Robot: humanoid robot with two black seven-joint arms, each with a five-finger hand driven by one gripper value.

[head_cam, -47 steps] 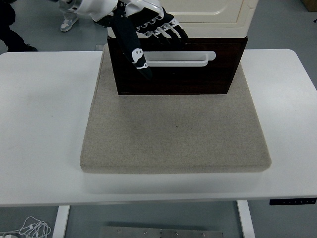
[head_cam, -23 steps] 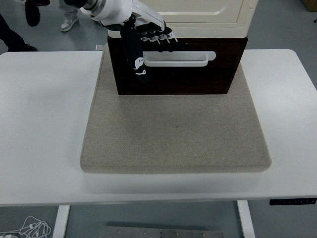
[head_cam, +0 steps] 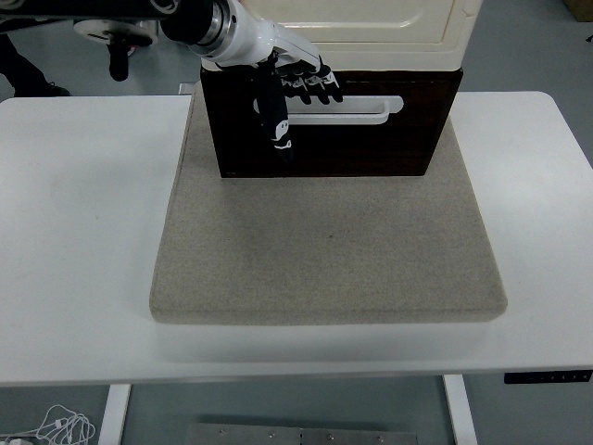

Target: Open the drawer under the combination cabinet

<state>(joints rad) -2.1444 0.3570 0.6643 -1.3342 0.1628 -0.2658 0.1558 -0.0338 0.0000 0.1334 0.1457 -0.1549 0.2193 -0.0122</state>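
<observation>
White table [head_cam: 83,232] fills most of the view, its near edge running along the bottom, with grey floor showing beyond its far edge. On the table lies a large square beige mat [head_cam: 324,250], bare across its near half. At the mat's far edge stands the combination cabinet [head_cam: 371,23]: a cream upper body, cut off by the top of the picture so its height and top cannot be seen, over a dark brown drawer [head_cam: 371,148] that forms its base. The drawer front faces the camera and looks flush with the cabinet, closed. Across its upper part runs a long white handle [head_cam: 357,107], a flat horizontal bar with rounded ends.

The left hand [head_cam: 292,88] reaches in from the upper left on a black arm with a white wrist. Its dark fingers [head_cam: 315,88] are open, still moving in at the handle's upper edge, while the thumb points down across the drawer front. The fingers do not yet grip the bar.
</observation>
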